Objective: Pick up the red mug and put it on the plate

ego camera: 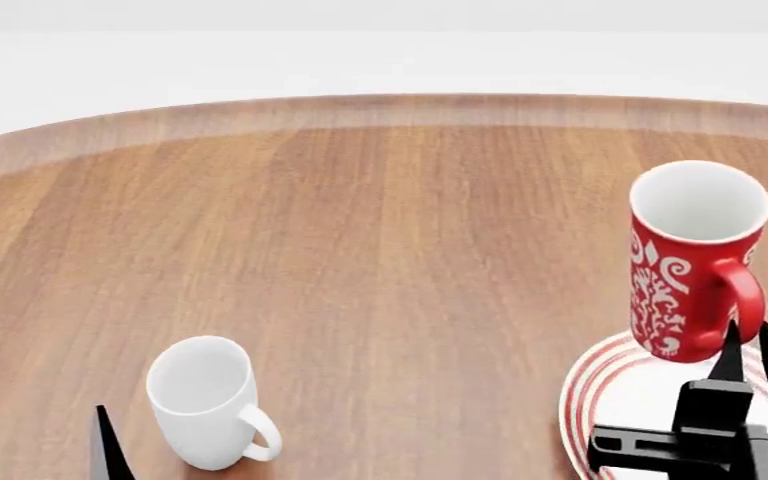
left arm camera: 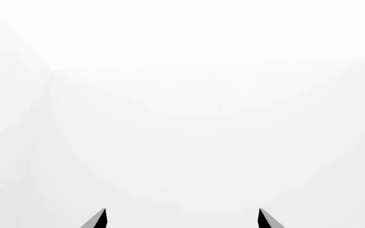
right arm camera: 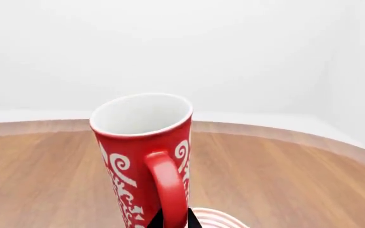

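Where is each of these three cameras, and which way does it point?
Head view: from the robot's head, looking forward and down at the table, white mug, red mug and plate; the right claw and a left claw tip show.
Left wrist view: on the left arm, facing blank white; only the left claw tips show.
Right wrist view: on the right arm, close behind the red mug's handle; the claw tips pinch it.
Shared: head and right wrist both see the red mug and plate.
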Controlling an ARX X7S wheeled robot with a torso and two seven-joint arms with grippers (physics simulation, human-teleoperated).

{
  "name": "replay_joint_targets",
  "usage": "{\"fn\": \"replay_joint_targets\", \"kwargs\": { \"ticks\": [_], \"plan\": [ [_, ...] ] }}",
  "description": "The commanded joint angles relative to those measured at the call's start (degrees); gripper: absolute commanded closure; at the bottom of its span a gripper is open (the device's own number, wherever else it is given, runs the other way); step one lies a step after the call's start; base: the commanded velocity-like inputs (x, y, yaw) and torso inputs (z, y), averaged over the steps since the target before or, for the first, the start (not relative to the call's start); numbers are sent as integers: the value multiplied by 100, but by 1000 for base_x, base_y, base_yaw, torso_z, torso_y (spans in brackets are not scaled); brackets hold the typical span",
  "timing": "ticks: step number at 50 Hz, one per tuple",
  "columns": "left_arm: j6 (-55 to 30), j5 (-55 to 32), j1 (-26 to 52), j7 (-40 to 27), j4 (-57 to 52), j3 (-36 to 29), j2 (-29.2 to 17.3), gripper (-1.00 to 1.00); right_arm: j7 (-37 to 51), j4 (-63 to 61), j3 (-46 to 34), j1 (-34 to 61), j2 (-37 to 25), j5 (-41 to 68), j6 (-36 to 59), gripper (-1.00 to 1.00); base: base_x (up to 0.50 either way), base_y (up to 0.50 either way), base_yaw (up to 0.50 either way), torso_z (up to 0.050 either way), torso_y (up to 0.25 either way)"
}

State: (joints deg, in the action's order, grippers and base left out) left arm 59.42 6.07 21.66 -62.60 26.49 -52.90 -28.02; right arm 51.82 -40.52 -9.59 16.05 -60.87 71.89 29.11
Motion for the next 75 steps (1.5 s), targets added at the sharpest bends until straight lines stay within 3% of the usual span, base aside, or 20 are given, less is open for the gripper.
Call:
{"fn": "replay_joint_targets", "kwargs": {
  "ticks": [1, 24, 61, 75],
  "plan": [
    [-15, -17, 56, -99, -5, -128, -39, -100, -807, 601, -109, 540, -98, -226, 185, 100, 0, 0, 0, 0, 0],
    [-22, -11, 113, -253, -10, -248, -74, -100, -2431, 2057, -574, 1965, 17, -431, 730, 100, 0, 0, 0, 0, 0],
    [32, 105, 464, -967, 9, -911, -233, -100, -3785, 3467, -1045, 1942, 282, -1335, 238, 100, 0, 0, 0, 0, 0],
    [16, 137, 642, -1299, 7, -1251, -303, -100, -4291, 4157, -804, 2074, 483, -1039, 1, 100, 0, 0, 0, 0, 0]
  ]
}}
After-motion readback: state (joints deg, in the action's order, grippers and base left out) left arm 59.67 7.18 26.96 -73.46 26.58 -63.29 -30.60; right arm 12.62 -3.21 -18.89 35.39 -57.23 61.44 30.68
